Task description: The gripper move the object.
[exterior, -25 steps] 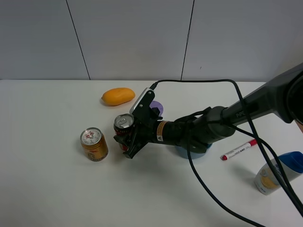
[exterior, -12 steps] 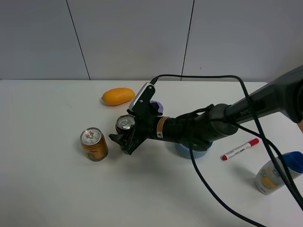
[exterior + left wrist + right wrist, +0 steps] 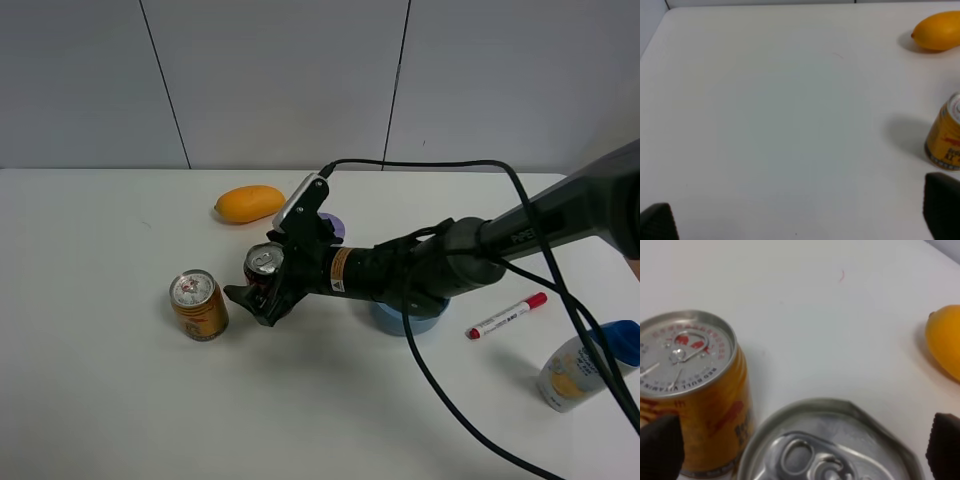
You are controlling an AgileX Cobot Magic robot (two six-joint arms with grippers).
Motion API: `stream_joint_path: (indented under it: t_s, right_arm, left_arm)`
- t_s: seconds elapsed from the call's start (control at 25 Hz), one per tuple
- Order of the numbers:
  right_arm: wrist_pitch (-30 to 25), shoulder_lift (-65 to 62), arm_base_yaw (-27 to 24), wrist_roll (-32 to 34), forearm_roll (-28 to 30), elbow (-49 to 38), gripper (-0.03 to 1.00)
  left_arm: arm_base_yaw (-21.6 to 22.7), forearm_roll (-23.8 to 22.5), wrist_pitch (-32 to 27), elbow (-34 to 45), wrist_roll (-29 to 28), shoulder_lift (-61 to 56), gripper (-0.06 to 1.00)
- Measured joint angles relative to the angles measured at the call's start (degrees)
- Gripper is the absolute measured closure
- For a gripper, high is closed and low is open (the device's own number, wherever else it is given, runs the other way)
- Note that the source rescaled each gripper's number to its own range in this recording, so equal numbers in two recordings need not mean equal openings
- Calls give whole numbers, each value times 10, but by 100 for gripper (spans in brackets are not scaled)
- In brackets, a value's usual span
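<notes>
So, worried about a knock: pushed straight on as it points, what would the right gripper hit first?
Probably the gold can, just ahead of the right gripper and slightly off-line; the red can sits between its fingers. Depth is unclear, so it may only graze.

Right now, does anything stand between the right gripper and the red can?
Nothing visible does. The red can already sits between the open fingers of the right gripper. The gold can stands apart beside it, outside the gap.
</notes>
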State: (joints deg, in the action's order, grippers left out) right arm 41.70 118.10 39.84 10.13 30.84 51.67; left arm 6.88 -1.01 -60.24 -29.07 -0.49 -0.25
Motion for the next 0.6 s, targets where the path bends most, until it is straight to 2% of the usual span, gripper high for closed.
stream_joint_path:
  t_s: [0.2, 0.44, 0.6]
  right_arm:
    - [-41, -34, 0, 33, 2, -1, -2]
    - [-95, -151, 0, 64, 3, -1, -2]
    - [-169, -261, 0, 99, 4, 0, -2]
  left_arm:
    - [0, 0, 0, 0, 0, 0, -6]
    - [0, 0, 0, 0, 0, 0, -6]
    - [0, 0, 0, 0, 0, 0, -6]
